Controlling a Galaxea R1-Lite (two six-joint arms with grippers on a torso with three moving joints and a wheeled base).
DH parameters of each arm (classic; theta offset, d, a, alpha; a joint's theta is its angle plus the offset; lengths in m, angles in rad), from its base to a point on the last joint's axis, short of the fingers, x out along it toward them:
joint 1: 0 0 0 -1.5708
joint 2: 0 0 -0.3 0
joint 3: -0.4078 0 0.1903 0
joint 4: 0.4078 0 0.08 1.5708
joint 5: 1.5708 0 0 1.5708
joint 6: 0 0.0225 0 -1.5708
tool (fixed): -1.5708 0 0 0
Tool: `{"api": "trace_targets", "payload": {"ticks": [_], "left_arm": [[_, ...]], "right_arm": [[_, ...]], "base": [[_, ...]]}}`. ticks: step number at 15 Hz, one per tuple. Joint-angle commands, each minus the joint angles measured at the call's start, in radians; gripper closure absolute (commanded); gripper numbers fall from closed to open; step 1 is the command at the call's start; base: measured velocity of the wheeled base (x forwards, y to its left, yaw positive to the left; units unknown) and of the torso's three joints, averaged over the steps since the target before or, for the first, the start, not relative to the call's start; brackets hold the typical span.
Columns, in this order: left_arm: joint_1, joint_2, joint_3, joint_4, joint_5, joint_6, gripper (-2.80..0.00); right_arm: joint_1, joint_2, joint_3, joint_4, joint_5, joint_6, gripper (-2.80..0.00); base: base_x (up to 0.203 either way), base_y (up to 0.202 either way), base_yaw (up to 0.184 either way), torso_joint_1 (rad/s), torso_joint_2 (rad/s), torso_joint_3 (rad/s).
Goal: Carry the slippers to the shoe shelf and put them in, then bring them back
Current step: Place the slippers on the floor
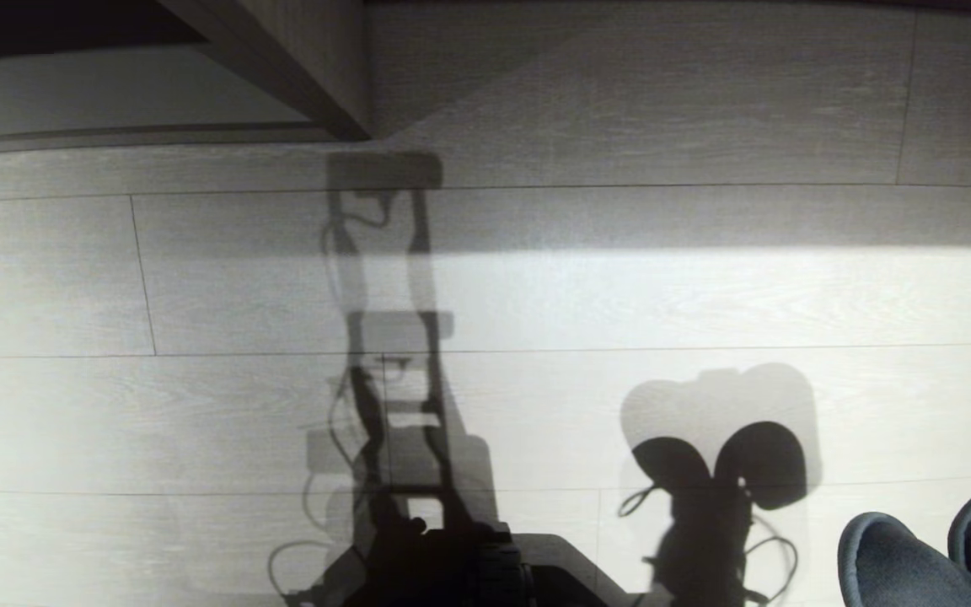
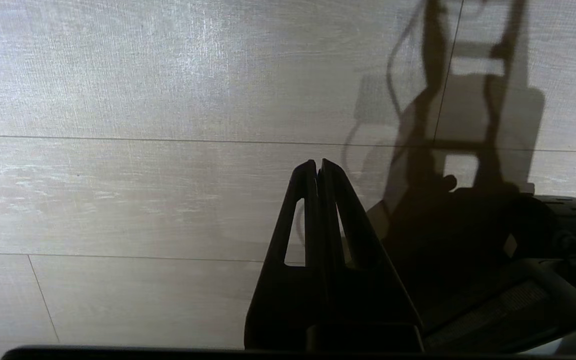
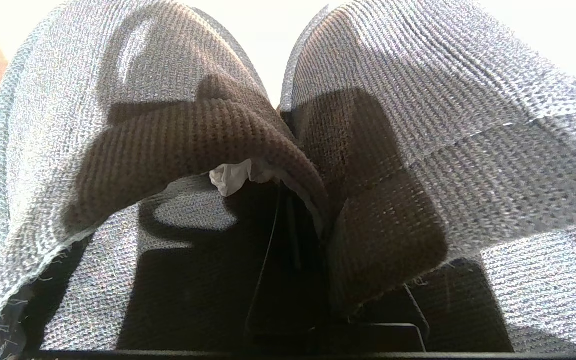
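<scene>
While the slippers are clamped in the right end effector, toes pointing away from the wrist, the shoe shelf is seen ahead-left; the left end effector is closed, empty.

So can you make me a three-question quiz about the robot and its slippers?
1. Where do the slippers show in the head view?
A. lower right corner
B. upper left corner
C. the middle

2. How many slippers does the right hand carry?
A. one
B. two
C. three

3. How is the left hand?
A. wide open
B. shut on a slipper
C. shut and empty

Answers: 1 A, two rounded toes poke in at the lower right above the wood floor. 2 B, the right wrist view shows two grey-blue ribbed slippers side by side. 3 C, its fingers meet with only floor beyond them.
</scene>
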Motion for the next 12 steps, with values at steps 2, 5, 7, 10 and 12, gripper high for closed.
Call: {"api": "trace_targets", "payload": {"ticks": [2, 5, 7, 10, 12], "left_arm": [[0.0, 0.0, 0.0, 0.0, -0.001, -0.001, 0.0], [0.0, 0.0, 0.0, 0.0, -0.001, -0.001, 0.0], [0.0, 0.0, 0.0, 0.0, -0.001, -0.001, 0.0], [0.0, 0.0, 0.0, 0.0, -0.001, -0.001, 0.0], [0.0, 0.0, 0.0, 0.0, -0.001, -0.001, 0.0]], "right_arm": [[0.0, -0.002, 0.0, 0.0, 0.001, -0.001, 0.0], [0.0, -0.002, 0.0, 0.0, 0.001, -0.001, 0.0], [0.0, -0.002, 0.0, 0.0, 0.001, -0.001, 0.0], [0.0, -0.002, 0.0, 0.0, 0.001, -0.001, 0.0], [0.0, -0.002, 0.0, 0.0, 0.001, -0.001, 0.0]], "base": [[0.0, 0.0, 0.0, -0.001, 0.0, -0.015], [0.0, 0.0, 0.0, 0.0, 0.0, 0.0], [0.0, 0.0, 0.0, 0.0, 0.0, 0.0], [0.0, 0.0, 0.0, 0.0, 0.0, 0.0], [0.0, 0.0, 0.0, 0.0, 0.0, 0.0]]}}
